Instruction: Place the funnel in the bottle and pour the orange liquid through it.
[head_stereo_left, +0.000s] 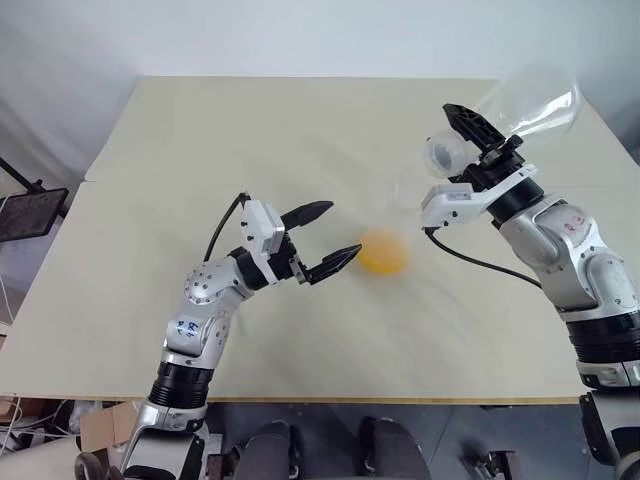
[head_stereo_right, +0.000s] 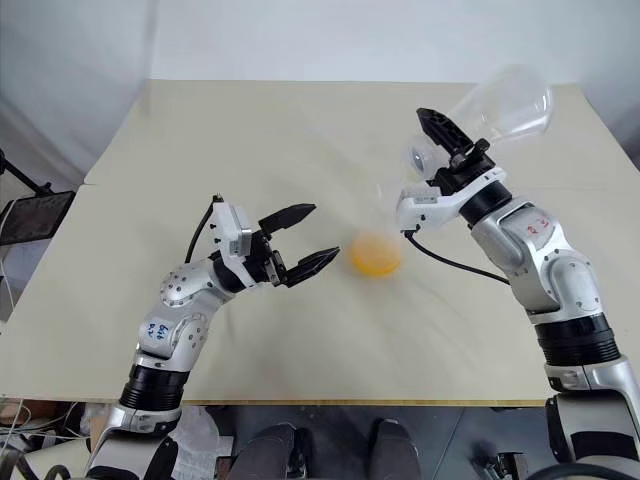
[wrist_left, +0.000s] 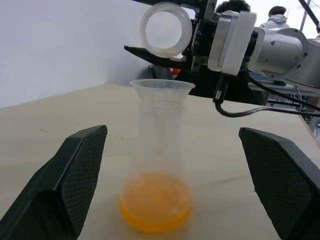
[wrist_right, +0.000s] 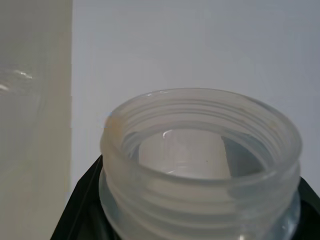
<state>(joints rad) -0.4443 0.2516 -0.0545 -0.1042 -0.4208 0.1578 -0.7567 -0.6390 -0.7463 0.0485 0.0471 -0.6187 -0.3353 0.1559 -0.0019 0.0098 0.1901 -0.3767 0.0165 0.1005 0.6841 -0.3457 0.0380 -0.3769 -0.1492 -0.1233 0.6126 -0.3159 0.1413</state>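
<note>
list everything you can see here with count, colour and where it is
bottle: 1, clear, upright on the table between the two grippers
funnel: 1, clear, seated in the bottle's neck
orange liquid: 1 pool, orange-yellow, in the bottle's base
flask: 1, clear, looks empty, tipped with its mouth towards the funnel, held by the right gripper
table: 1, beige, under it all
people: at least 1, partly seen in the background of the left wrist view
left gripper: black fingers, open, beside the bottle
right gripper: black fingers, shut on the flask's neck
</note>
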